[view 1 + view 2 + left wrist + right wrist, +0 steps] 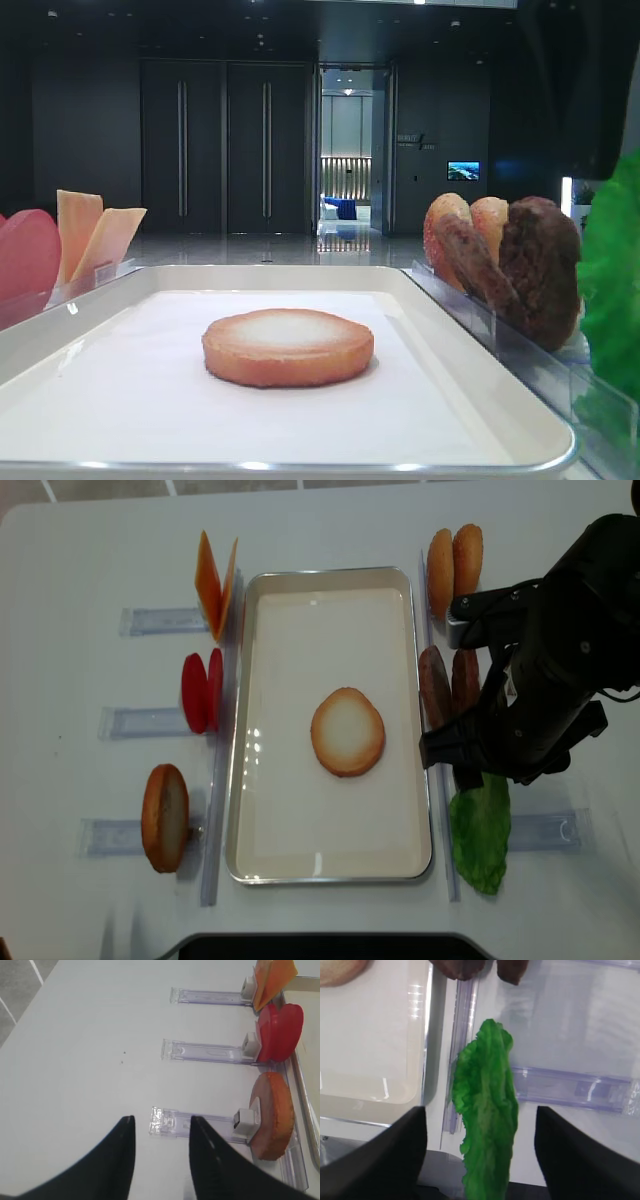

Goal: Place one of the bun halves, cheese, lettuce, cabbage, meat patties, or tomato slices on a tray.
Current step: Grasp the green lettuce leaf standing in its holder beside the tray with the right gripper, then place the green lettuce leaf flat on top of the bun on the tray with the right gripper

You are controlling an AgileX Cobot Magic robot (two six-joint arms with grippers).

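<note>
The lettuce (487,1110) stands on edge in its rack, right of the tray (290,820). My right gripper (480,1110) is open, one finger on each side of the leaf and neither touching it. One bun half (347,731) lies flat in the middle of the tray. My left gripper (161,1119) is open and holds nothing; it hangs over bare table left of another bun half (272,1115). Tomato slices (202,691) and cheese (215,580) stand along the tray's left side. Meat patties (434,685) and two more bun halves (453,558) stand along its right side. No cabbage is in view.
Clear plastic racks (200,1055) stick out from both long sides of the tray and hold the food upright. The right arm (530,680) hangs over the patties and lettuce rack. A dark base (320,945) sits at the table's near edge.
</note>
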